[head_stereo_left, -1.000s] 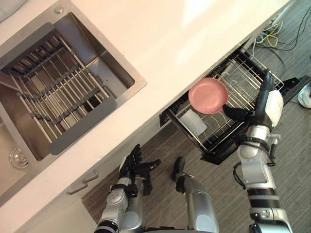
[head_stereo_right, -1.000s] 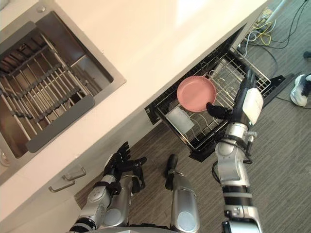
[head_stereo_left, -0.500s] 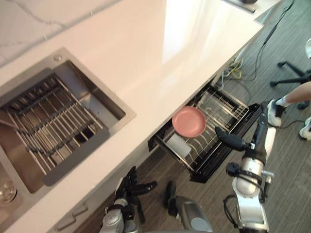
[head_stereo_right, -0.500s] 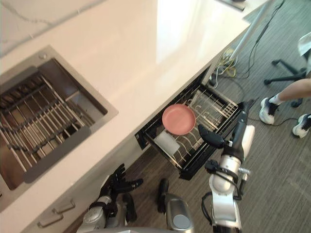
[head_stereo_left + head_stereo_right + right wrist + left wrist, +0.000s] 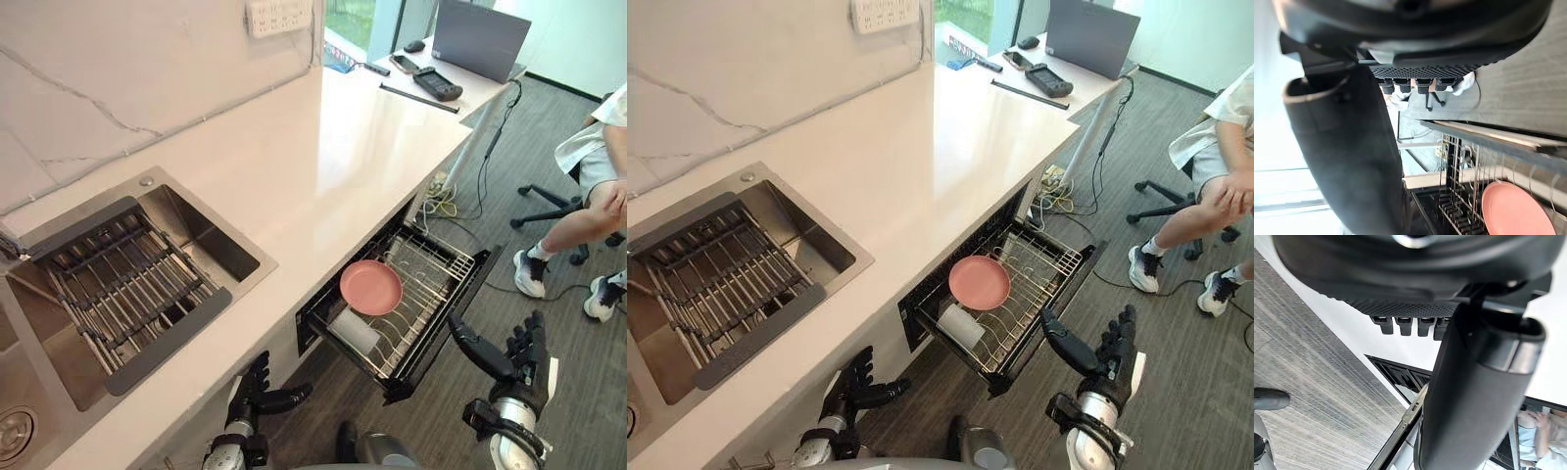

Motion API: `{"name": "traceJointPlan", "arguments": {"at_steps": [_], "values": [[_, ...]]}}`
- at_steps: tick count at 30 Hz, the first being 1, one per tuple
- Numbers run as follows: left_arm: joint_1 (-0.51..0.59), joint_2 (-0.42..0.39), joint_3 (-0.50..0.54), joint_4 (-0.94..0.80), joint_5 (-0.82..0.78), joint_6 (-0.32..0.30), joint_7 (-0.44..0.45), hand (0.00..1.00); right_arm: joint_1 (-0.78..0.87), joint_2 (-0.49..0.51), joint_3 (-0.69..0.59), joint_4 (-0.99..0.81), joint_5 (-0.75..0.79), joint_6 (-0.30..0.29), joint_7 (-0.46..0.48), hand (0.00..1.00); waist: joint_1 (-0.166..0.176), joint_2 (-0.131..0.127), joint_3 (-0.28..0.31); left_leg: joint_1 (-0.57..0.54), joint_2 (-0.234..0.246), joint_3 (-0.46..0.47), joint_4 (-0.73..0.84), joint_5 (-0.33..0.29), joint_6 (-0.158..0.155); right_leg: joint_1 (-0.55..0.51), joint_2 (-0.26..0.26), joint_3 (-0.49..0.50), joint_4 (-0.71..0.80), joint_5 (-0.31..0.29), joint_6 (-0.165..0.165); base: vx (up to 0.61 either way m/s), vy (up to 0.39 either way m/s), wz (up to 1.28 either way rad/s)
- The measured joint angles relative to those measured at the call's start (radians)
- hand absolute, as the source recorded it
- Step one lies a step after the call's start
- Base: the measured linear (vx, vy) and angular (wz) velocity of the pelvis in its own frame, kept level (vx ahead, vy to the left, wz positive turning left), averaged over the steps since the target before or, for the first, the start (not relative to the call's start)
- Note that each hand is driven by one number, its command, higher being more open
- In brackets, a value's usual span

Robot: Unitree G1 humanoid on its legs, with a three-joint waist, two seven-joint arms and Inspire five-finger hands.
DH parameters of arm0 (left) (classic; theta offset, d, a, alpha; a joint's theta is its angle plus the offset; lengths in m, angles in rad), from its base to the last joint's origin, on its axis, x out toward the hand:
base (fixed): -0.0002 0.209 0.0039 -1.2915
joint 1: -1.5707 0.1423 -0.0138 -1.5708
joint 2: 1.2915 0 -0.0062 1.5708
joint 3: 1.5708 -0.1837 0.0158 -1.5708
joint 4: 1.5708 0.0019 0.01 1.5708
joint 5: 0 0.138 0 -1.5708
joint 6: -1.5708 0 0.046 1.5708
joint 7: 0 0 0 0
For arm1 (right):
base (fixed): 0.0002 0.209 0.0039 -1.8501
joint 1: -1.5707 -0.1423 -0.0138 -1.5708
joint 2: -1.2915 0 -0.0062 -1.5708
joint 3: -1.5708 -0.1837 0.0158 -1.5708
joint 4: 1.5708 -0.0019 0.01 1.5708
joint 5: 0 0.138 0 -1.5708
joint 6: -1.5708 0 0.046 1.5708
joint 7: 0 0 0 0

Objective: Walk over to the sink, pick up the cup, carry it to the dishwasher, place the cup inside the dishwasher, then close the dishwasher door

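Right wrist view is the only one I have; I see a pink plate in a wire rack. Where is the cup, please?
Observer: The white cup lies on its side in the dishwasher rack, right beside the pink plate.
Operator: Does any hand hold something?
Observer: No. The left hand is open and empty, low by the cabinet front. The right hand is open and empty beside the rack.
Operator: Is the dishwasher closed?
Observer: No. The rack stands pulled out from under the counter.
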Motion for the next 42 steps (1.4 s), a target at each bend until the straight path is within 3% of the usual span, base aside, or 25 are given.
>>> {"name": "traceJointPlan", "arguments": {"at_steps": [4,11,15,26,34,42], "values": [[0.000,-0.002,0.012,0.001,0.001,-0.001,-0.003,1.00,-0.016,-0.003,-0.033,0.116,0.113,-0.030,0.030,1.00,0.003,0.002,-0.001,-0.009,-0.004,-0.020,0.013,-0.001,-0.003,-0.001,-0.014,-0.015,0.022,-0.012,0.000,-0.02,-0.006,0.13],[-0.009,0.003,0.014,0.008,-0.017,0.000,-0.026,1.00,-0.100,-0.027,-0.120,0.272,0.121,-0.039,-0.019,1.00,0.007,0.005,0.002,-0.049,-0.008,-0.046,0.043,-0.009,-0.003,-0.032,-0.033,-0.038,0.058,-0.032,0.001,0.00,-0.003,0.12],[-0.027,0.008,0.012,0.009,-0.046,0.003,-0.028,1.00,-0.158,-0.061,-0.155,0.283,0.122,-0.038,-0.047,1.00,0.012,0.007,0.034,-0.070,-0.006,-0.054,0.060,-0.015,-0.002,-0.045,-0.036,-0.044,0.065,-0.035,0.000,0.00,-0.001,0.07],[-0.082,0.028,-0.009,0.011,-0.067,0.017,-0.032,1.00,-0.270,-0.111,-0.184,0.323,0.288,-0.023,0.198,1.00,0.035,0.016,0.111,-0.152,-0.001,-0.075,0.109,-0.029,-0.005,-0.108,-0.044,-0.061,0.095,-0.040,-0.004,0.01,0.002,0.05],[-0.109,0.029,-0.009,0.027,-0.080,0.024,-0.032,1.00,-0.310,-0.131,-0.196,0.390,0.410,-0.027,0.249,1.00,0.043,0.022,0.139,-0.171,0.000,-0.088,0.152,-0.054,-0.003,-0.116,-0.060,-0.073,0.133,-0.065,0.000,-0.01,0.015,0.06],[-0.127,0.030,-0.010,0.033,-0.084,0.028,-0.031,1.00,-0.353,-0.129,-0.209,0.462,0.500,-0.093,0.271,1.00,0.047,0.024,0.154,-0.211,0.001,-0.100,0.183,-0.058,0.000,-0.145,-0.071,-0.082,0.158,-0.068,-0.003,-0.03,0.006,0.04]]}}
